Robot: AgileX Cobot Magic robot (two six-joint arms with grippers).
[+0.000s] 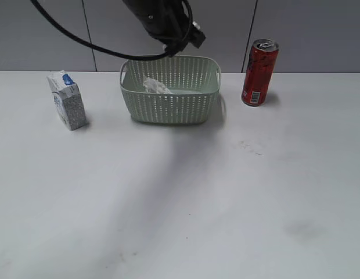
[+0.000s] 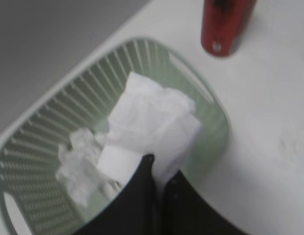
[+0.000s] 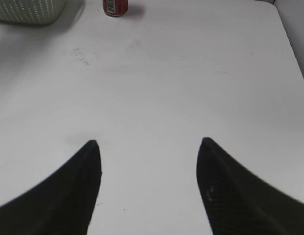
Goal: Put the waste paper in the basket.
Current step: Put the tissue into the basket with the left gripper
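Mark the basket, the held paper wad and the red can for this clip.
basket (image 1: 168, 109): exterior view, front slotted wall.
held paper wad (image 2: 152, 117): left wrist view, middle of the crumpled sheet above the basket.
red can (image 1: 259, 75): exterior view, side label.

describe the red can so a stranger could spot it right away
Start at the pale green basket at the table's back edge. The red can stands upright to its right, apart from it. It is the only red, cylindrical thing; the carton on the left is boxy and white-blue.

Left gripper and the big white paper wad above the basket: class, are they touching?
Touching. The left wrist view shows the left gripper with jaws pinched on the waste paper, held over the basket.
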